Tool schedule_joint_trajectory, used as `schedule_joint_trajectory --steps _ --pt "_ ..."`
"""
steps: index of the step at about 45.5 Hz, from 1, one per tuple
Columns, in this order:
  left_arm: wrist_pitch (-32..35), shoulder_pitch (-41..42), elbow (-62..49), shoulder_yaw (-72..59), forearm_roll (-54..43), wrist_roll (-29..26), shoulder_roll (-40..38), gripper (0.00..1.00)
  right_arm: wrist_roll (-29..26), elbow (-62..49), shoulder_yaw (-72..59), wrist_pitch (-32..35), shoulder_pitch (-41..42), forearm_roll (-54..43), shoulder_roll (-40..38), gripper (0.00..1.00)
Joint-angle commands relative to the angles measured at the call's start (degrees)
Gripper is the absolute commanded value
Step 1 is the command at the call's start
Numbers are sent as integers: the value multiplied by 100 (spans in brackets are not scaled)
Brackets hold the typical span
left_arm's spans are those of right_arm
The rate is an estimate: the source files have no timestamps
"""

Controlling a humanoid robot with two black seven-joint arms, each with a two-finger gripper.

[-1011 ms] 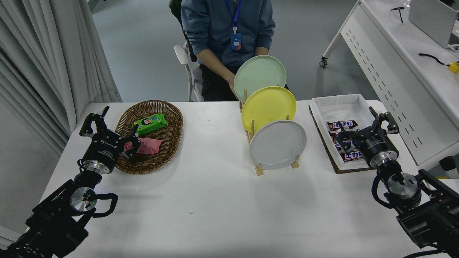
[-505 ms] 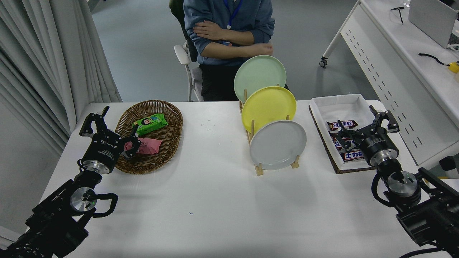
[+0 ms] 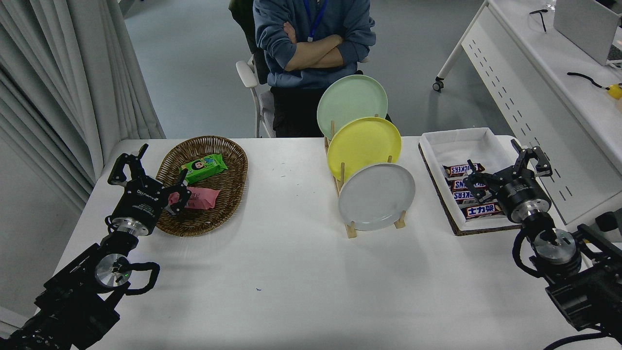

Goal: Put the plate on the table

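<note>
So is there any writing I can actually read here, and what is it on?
"SNICKERS": partly readable on the top chocolate bar in the white tray.
Two bars below it carry similar lettering, too blurred to read.
Front bar: white Chinese characters, "士力架".
Left pincer: small white print on its body, too small to read.
Green snack pack in the basket: cartoon picture, lettering illegible.

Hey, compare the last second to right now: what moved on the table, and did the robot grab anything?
The right gripper drifted slightly rightward over the snack tray, open and holding nothing. The person behind the table folded both arms. Unchanged: the grey plate stands in the wooden rack before the yellow and green plates, and the left gripper is parked by the wicker basket.
</note>
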Motion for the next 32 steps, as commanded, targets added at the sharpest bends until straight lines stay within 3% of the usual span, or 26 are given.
schedule_joint_trajectory --steps 1,6,15,32 --pt "0 -1 -1 0 0 0 0 100 -3 1 -461 -24 222 27 -148 99" --pt "0 -1 -1 0 0 0 0 100 -12 -16 -804 -146 389 35 -376 99" --pt "0 -1 -1 0 0 0 0 100 -29 -25 -2051 -1043 1021 18 -667 99" --pt "0 -1 -1 0 0 0 0 100 -20 63 -3352 -1123 1566 510 -1027 99"
